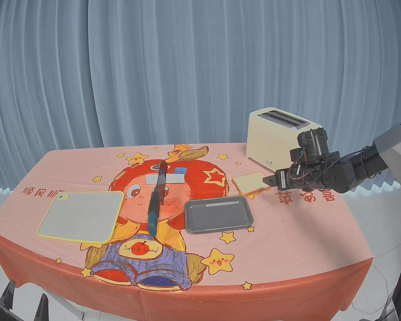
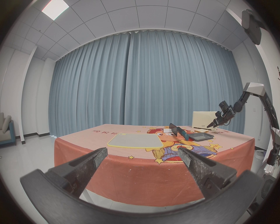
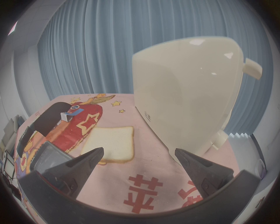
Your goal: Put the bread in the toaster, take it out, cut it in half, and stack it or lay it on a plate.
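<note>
Pink cartoon-printed cloth covers the table, and near its far right corner stands the cream two-slot toaster (image 1: 278, 136). Just in front of the toaster, flat on the cloth, lies the pale square slice of bread (image 1: 251, 183). Our right gripper (image 1: 266, 181) hovers beside the toaster's front, jaws spread wide and empty, tips close to the slice's edge. Our left gripper (image 2: 142, 150) hangs well away from the toaster, off the table, equally wide. We judge the bread light, soft and easily crushed, so a gentle pinch across one edge seems best. The slice's underside and the depth of the toaster's slots are hidden from us.
</note>
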